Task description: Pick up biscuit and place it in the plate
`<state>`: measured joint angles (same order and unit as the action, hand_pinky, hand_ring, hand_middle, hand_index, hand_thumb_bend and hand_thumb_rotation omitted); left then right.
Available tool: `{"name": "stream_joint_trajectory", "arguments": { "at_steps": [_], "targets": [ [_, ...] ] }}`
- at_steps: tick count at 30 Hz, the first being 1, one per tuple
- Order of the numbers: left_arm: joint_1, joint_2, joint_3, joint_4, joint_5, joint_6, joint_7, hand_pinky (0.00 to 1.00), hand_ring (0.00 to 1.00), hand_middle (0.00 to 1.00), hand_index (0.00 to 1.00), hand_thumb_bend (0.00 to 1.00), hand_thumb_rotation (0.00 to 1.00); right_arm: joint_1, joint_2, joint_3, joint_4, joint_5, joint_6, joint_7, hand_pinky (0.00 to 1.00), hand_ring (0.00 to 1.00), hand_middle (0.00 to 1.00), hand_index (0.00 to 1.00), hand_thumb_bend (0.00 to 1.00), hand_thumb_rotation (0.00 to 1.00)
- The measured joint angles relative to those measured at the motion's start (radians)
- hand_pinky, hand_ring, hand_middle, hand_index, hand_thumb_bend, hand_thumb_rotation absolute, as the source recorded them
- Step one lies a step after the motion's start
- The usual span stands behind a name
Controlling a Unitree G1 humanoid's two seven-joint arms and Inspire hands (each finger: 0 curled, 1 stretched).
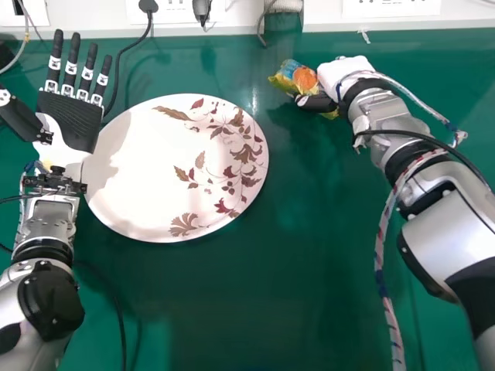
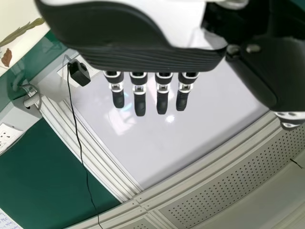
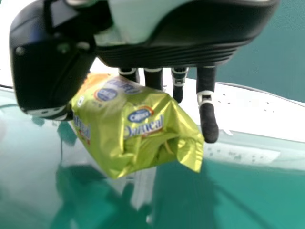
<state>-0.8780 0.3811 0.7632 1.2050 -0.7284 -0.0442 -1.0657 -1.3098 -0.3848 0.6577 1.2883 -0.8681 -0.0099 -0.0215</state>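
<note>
The right arm (image 1: pixel 452 232) slants in from the head view's right side, its forearm running forward and inward to the right robot hand (image 1: pixel 346 73), which sits low near the far edge of the green counter (image 1: pixel 271 309), right of the plate. This robot hand is part closed, with hold of the biscuit packet (image 1: pixel 300 77) between thumb and fingers: in the right wrist view the thumb lies against one side of the shiny yellow-green wrapper, some fingers pass behind it, and an outer finger extends nearly straight beyond it. Whether the packet touches the counter, I cannot tell.

The left arm (image 1: pixel 46 232) runs forward along the head view's left side. Its left robot hand (image 1: pixel 73 120) is wide open and grips nothing, palm up, fingers straight and slightly spread, pointing away towards the wall, thumb stuck out to the left. The palm overlaps the plate's left rim in the head view; they do not touch.

Counted: one biscuit packet, well off the plate; one round white plate (image 1: pixel 131 178) with a printed leaf pattern; three white socket panels (image 1: pixel 390 8) and two black plugs (image 1: pixel 203 9) along the head view's far side.
</note>
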Motion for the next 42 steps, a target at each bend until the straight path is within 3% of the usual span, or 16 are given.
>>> {"name": "stream_joint_trajectory", "arguments": {
  "at_steps": [6,15,39,42],
  "targets": [
    [0.000,0.004,0.000,0.003,0.000,0.000,0.000,0.91,0.88,0.93,0.97,1.00,0.65,-0.002,-0.013,-0.025,-0.019,0.013,-0.014,-0.009,0.23,0.44,0.43,0.52,0.50,0.00],
    [-0.002,0.007,0.000,0.013,0.001,0.001,0.001,0.93,0.89,0.94,0.98,1.00,0.67,-0.003,-0.022,-0.033,-0.061,0.013,-0.020,-0.018,0.23,0.44,0.44,0.52,0.50,0.00],
    [-0.002,0.011,0.000,0.014,0.000,-0.003,0.024,0.82,0.82,0.91,0.98,1.00,0.71,0.014,-0.042,-0.076,-0.247,0.029,-0.024,-0.045,0.23,0.44,0.42,0.52,0.50,0.00],
    [-0.002,0.012,0.000,0.014,0.000,-0.003,0.023,0.80,0.81,0.91,0.98,1.00,0.70,0.030,-0.044,-0.076,-0.286,0.027,-0.023,-0.045,0.23,0.36,0.46,0.55,0.49,0.00]
  ]
}}
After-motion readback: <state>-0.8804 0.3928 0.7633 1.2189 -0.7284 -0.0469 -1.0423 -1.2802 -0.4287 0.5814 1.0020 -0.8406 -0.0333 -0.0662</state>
